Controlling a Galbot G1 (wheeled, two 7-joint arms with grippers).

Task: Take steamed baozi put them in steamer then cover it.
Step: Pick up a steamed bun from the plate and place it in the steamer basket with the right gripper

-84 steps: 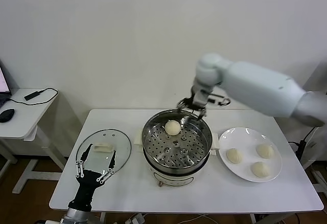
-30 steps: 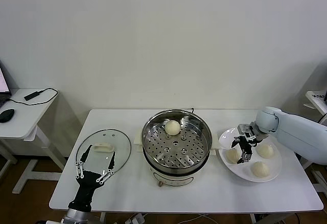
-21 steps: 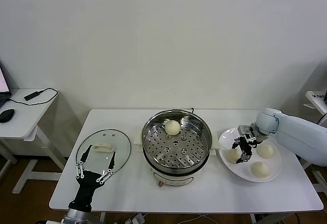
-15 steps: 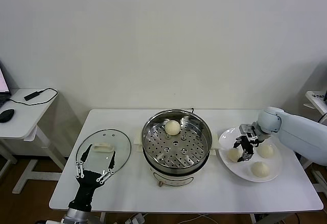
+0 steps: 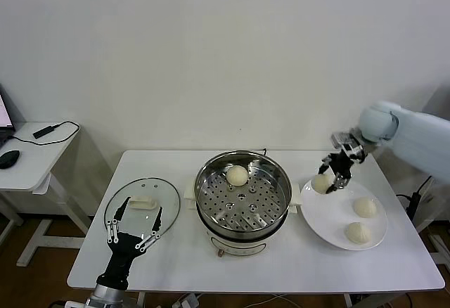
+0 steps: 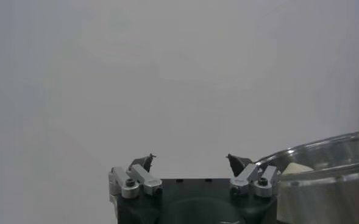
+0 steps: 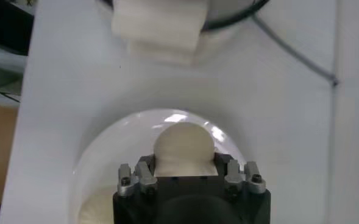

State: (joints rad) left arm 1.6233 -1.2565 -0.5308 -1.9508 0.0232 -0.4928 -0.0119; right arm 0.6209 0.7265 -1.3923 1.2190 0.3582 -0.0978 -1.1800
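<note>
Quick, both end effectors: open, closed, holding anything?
Left end effector: open, empty, by the cover.
Right end effector: closed on a baozi, lifted above the plate.

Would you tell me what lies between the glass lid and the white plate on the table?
In the head view, the steamer stands between the cover and the plate, with one baozi inside.

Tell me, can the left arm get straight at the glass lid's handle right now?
Probably yes. The left gripper hangs open just in front of the cover, whose handle faces up with nothing on it. The right gripper is busy far off, holding a baozi.
</note>
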